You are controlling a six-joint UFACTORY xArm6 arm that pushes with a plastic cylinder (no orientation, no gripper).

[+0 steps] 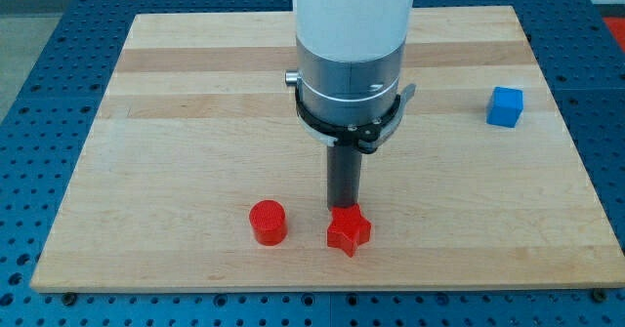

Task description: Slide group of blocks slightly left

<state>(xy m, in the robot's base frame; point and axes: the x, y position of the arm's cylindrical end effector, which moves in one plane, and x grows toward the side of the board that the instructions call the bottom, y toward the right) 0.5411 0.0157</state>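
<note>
A red cylinder (268, 223) and a red star-shaped block (349, 231) sit side by side near the view's bottom edge of the wooden board (176, 122), a small gap between them. My tip (342, 207) comes straight down at the top edge of the red star, touching or nearly touching it. The red cylinder is to the tip's left. A blue cube (505, 106) sits alone at the view's right.
The arm's white and metal body (352, 54) hangs over the board's middle and hides part of it. The board lies on a blue perforated table (39, 93).
</note>
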